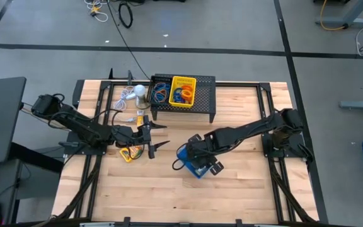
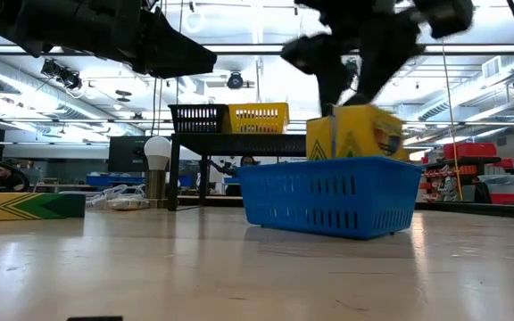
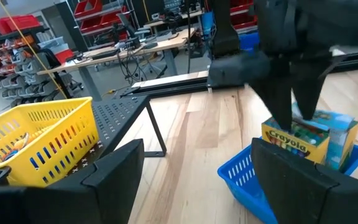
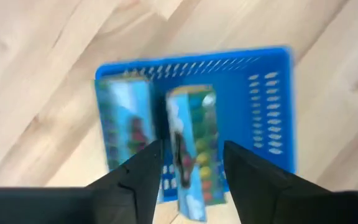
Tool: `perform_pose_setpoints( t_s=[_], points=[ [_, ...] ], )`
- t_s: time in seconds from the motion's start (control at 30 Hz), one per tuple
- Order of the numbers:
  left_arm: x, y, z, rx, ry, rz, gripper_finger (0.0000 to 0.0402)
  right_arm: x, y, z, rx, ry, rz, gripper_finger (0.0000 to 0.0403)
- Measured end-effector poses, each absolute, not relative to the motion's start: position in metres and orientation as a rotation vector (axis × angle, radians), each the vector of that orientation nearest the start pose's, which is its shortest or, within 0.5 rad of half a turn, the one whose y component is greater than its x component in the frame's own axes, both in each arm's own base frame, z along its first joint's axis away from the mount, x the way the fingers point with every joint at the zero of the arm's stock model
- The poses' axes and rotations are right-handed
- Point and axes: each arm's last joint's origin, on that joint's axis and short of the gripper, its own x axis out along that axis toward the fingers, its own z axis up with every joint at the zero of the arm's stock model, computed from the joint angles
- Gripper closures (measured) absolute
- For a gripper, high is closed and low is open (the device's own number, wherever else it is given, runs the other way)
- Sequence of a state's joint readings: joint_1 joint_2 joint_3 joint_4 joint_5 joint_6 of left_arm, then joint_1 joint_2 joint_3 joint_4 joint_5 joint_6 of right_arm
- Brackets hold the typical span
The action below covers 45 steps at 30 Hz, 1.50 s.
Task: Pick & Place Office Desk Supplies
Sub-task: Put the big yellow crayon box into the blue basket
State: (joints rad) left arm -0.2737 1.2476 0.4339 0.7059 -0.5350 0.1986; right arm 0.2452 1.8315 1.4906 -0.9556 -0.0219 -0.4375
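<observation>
A blue mesh tray point(image 1: 183, 156) point(image 2: 328, 198) lies on the table's middle with two upright crayon boxes point(image 4: 194, 155) point(image 2: 364, 134) in it. My right gripper point(image 1: 198, 159) point(image 4: 191, 171) is open above the tray, pointing down, with one finger on either side of one box's top. My left gripper point(image 1: 159, 135) point(image 3: 197, 186) is open and empty over the table's left middle. Another crayon box point(image 1: 128, 154) point(image 2: 25, 205) lies flat on the table beside it. The yellow tray point(image 1: 183, 90) point(image 3: 36, 143) and the black tray point(image 1: 161, 90) hold rubber bands and stand on the black mesh stand point(image 1: 205, 94). My right gripper's fingers point(image 4: 142, 171) stand from above on either side of the upper end point(image 4: 194, 112) of one crayon box, which stands on end in the blue tray. I cannot tell whether they touch it.
A white round bulb with a cord point(image 1: 139, 91) point(image 2: 156, 152) stands left of the stand, with small loose items point(image 1: 140, 115) nearby. Bare wood lies along the near edge point(image 1: 181, 202) and at the right point(image 1: 251, 170).
</observation>
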Motion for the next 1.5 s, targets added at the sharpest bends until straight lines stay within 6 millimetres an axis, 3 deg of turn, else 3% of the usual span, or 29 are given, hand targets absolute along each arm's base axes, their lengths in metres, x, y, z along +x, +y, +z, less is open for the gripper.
perform_pose_setpoints(
  t_s=[0.3, 0.47, 0.9, 1.1, 1.33, 1.5],
  points=[
    [0.235, -0.051, 0.206, 0.245, 0.137, 0.250, 0.0104, 0.353, 0.105, 0.271, -0.603, 1.169, 0.438, 0.0217],
    [0.230, -0.050, 0.198, 0.227, 0.245, 0.256, 0.0104, 0.347, 0.116, 0.285, -0.629, 1.124, 0.388, 0.0217],
    [0.179, -0.047, 0.178, -0.095, 0.641, 0.353, 0.0115, 0.330, 0.138, 0.285, -0.639, 1.182, 0.294, 0.0217],
    [0.164, -0.049, 0.172, -0.222, 0.742, 0.394, 0.0196, 0.324, 0.144, 0.284, -0.630, 1.213, 0.270, 0.0217],
    [0.147, -0.048, 0.162, -0.280, 0.864, 0.517, 0.0382, 0.317, 0.149, 0.283, -0.632, 1.246, 0.250, 0.0217],
    [0.131, -0.040, 0.156, -0.283, 0.968, 0.675, 0.0397, 0.314, 0.153, 0.283, -0.625, 1.254, 0.245, 0.0217]
  ],
)
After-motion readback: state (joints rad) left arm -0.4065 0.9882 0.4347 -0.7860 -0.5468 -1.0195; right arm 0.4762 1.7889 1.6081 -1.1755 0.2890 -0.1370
